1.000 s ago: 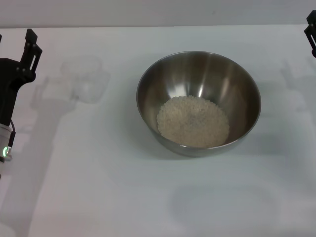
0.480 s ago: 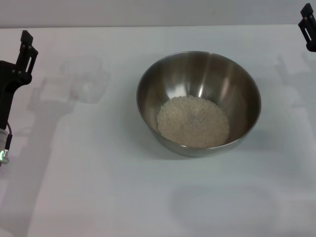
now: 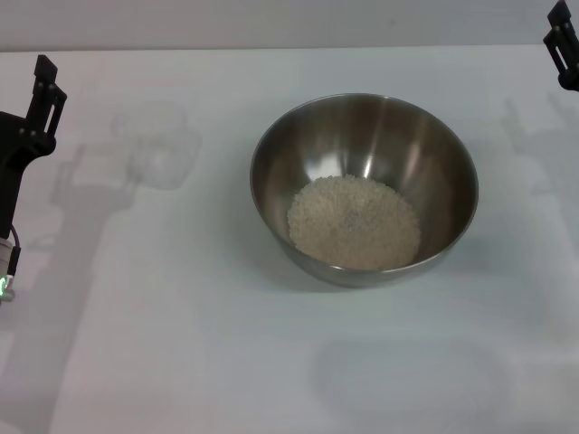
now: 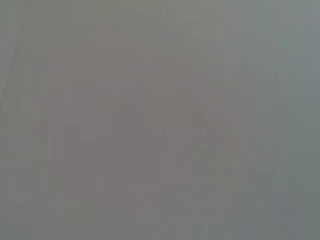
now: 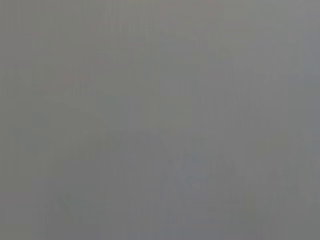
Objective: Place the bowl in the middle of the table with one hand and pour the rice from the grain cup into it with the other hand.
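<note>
Big shiny bowl (image 3: pixel 364 188) sitting upright near the middle of the white desk (image 3: pixel 181 344). Inside it, a round heap of pale rice (image 3: pixel 354 221) lying at the bottom, a bit toward the near side. Off to the robot's left of the bowl, well apart from it, a small clear grain cup (image 3: pixel 161 145) standing on the desk, very hard to see against the white, with its handle pointing toward the left edge. No rice to be made out in the cup.

Left hand (image 3: pixel 42 90) at the far left edge of the head view, near the cup but not touching it, black and pointing up and away. Holding nothing. Only one dark finger clearly seen, but the fingers are apart.

Right hand (image 3: pixel 563 41) just peeking in at the top right corner, well apart from the bowl, holding nothing. Its fingers are apart.

Both wrist views only plain grey.
</note>
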Robot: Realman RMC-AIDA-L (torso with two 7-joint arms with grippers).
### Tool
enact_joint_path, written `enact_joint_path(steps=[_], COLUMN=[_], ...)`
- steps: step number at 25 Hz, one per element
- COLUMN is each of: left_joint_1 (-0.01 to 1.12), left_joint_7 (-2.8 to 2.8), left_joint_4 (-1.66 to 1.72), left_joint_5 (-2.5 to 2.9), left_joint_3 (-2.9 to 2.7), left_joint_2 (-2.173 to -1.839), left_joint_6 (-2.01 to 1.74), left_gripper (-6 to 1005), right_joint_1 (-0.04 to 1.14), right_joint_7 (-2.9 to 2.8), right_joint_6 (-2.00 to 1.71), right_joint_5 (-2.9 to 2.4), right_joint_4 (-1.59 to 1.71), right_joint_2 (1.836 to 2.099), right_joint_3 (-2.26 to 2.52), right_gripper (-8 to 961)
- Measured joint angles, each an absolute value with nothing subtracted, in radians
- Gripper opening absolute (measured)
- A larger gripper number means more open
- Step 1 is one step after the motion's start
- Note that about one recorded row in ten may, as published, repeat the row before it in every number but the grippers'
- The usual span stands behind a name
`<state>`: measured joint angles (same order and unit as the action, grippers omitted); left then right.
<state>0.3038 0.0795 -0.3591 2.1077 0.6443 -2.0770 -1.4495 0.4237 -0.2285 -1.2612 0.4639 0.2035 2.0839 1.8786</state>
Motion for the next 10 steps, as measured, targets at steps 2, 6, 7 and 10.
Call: enact_joint_path(steps=[2, 6, 7, 10], left_joint_1=[0.305, 0.309, 0.31, 0.311], left_joint_7=[0.079, 0.08, 0.08, 0.08], left_joint_4=[-0.359, -0.359, -0.359, -0.359], left_joint_5=[2.108, 2.108, 2.108, 2.108], left_joint_3=[0.644, 0.644, 0.644, 0.644], left_joint_2=[-2.077, -2.077, -2.077, -2.077], left_joint_6=[-1.45, -1.452, -1.452, -1.453], left_gripper=[754, 754, 754, 754], right_joint_1=[0.425, 0.424, 0.424, 0.424], right_joint_7=[-0.228, -0.229, -0.229, -0.229], right_joint_6=[-1.261, -1.261, -1.261, -1.261], right_joint_5=[0.464, 0.464, 0.464, 0.464], right_joint_4=[0.21, 0.214, 0.214, 0.214], right_joint_2=[2.084, 2.084, 2.084, 2.085], right_joint_3=[1.879, 1.879, 1.879, 1.879], right_gripper=[687, 687, 687, 687])
